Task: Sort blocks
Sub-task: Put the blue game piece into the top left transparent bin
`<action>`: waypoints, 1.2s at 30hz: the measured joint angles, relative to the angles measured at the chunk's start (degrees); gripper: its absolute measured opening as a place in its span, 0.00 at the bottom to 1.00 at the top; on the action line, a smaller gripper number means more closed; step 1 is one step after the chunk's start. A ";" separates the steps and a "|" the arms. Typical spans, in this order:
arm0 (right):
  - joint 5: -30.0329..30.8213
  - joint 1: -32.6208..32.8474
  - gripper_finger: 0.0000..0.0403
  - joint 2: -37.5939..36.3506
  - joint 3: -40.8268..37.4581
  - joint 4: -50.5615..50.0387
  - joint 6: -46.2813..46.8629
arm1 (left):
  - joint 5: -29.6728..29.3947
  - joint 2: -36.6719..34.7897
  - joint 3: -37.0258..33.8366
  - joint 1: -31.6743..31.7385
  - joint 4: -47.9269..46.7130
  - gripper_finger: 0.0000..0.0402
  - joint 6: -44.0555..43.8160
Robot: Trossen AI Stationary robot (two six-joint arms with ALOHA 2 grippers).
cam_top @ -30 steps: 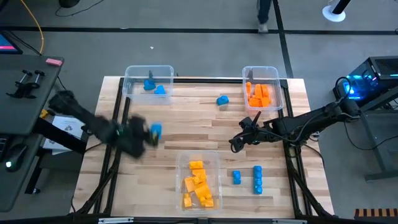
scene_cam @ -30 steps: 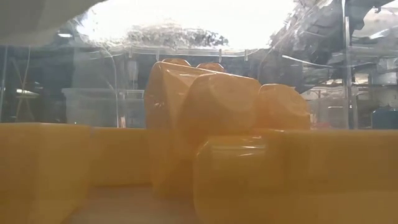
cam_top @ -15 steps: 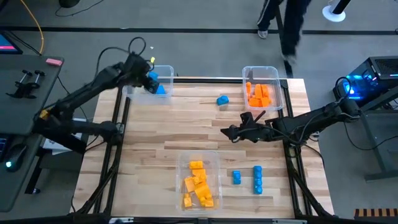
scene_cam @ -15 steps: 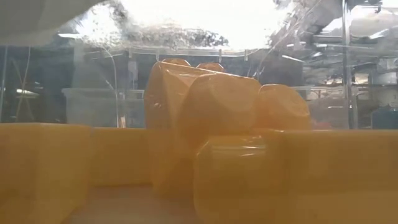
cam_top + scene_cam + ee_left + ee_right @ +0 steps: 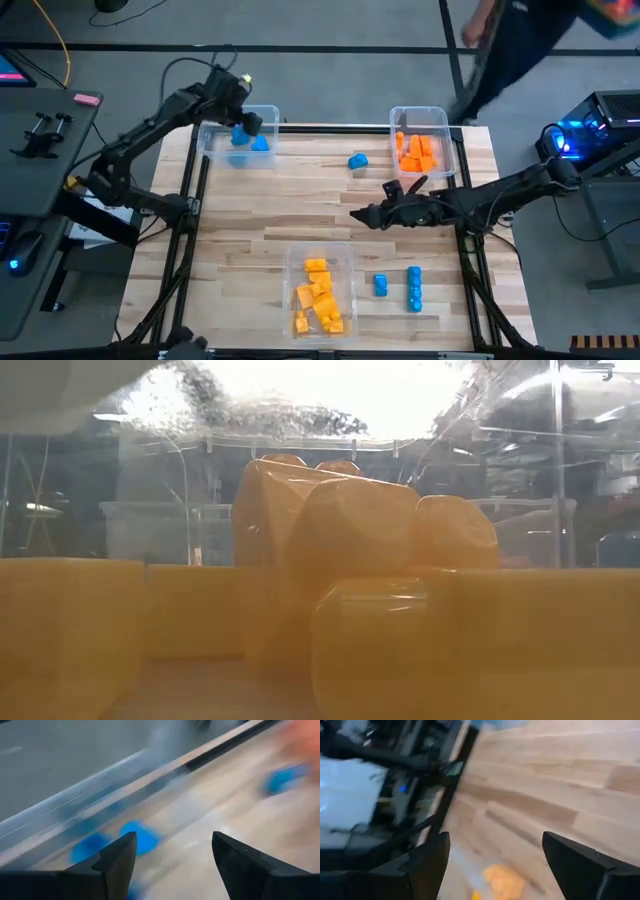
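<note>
My left gripper [image 5: 250,124] [image 5: 172,837] hangs open over the clear far-left bin [image 5: 212,140], nothing between its fingers. Blue blocks [image 5: 260,143] [image 5: 142,837] lie on that bin's floor below it. My right gripper [image 5: 357,213] [image 5: 495,837] hovers open and empty above the table's middle. One blue block [image 5: 358,160] lies loose on the wood at the far side. More blue blocks [image 5: 414,288] lie near the front right. Orange blocks [image 5: 416,152] fill the far-right bin. Yellow-orange blocks [image 5: 318,295] [image 5: 350,540] sit in the near bin.
The wooden table [image 5: 300,210] is mostly bare between the bins. A black rail [image 5: 330,127] runs along the far edge between the two far bins. A person [image 5: 520,40] walks past on the floor beyond the far right corner. A desk [image 5: 40,140] stands left.
My left gripper has swung fast from the table's left middle to the far-left bin, carrying a blue block; that block no longer shows at its fingertips. My right gripper has shifted slightly toward the table's left and tipped up. The person has walked rightward behind the table.
</note>
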 joint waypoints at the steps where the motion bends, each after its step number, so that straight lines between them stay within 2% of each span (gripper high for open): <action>1: -1.52 -0.02 0.78 -0.56 0.00 1.60 -1.82 | 4.06 -1.01 0.68 -0.03 1.46 0.61 -1.25; 3: -5.18 -0.02 0.78 -1.79 0.08 5.55 -5.27 | 10.79 -3.66 1.03 -0.98 7.03 0.62 -4.20; 5: -9.03 0.55 0.78 -2.27 1.45 4.99 -3.64 | 14.71 -6.37 1.06 -2.74 12.47 0.62 -6.68; 7: -13.68 2.70 0.78 -1.52 4.86 -4.32 -0.37 | 15.88 -8.83 1.05 -4.85 16.73 0.62 -8.17; 10: -16.45 9.15 0.78 2.34 11.61 -26.13 6.00 | 15.87 -11.37 1.06 -7.82 20.21 0.62 -10.61; 13: -16.62 16.41 0.78 7.51 17.66 -44.54 19.04 | 15.62 -12.19 1.06 -10.14 21.54 0.62 -12.46; 16: -16.63 23.29 0.78 12.45 21.34 -53.81 35.22 | 15.45 -12.23 1.06 -11.28 23.05 0.62 -13.64; 19: -18.65 28.54 0.78 16.90 21.71 -54.02 49.68 | 15.41 -11.75 1.03 -11.41 25.15 0.62 -14.76; 22: -20.50 31.58 0.78 21.21 20.62 -51.15 57.42 | 15.26 -11.30 0.99 -11.32 26.82 0.62 -15.51; 30: -26.80 29.57 0.78 27.66 20.57 -54.93 58.95 | 15.68 -11.01 0.99 -11.32 30.17 0.62 -13.10; 36: -28.11 26.68 0.78 29.27 17.61 -53.97 58.47 | 17.01 -10.98 0.99 -10.38 31.51 0.62 -13.35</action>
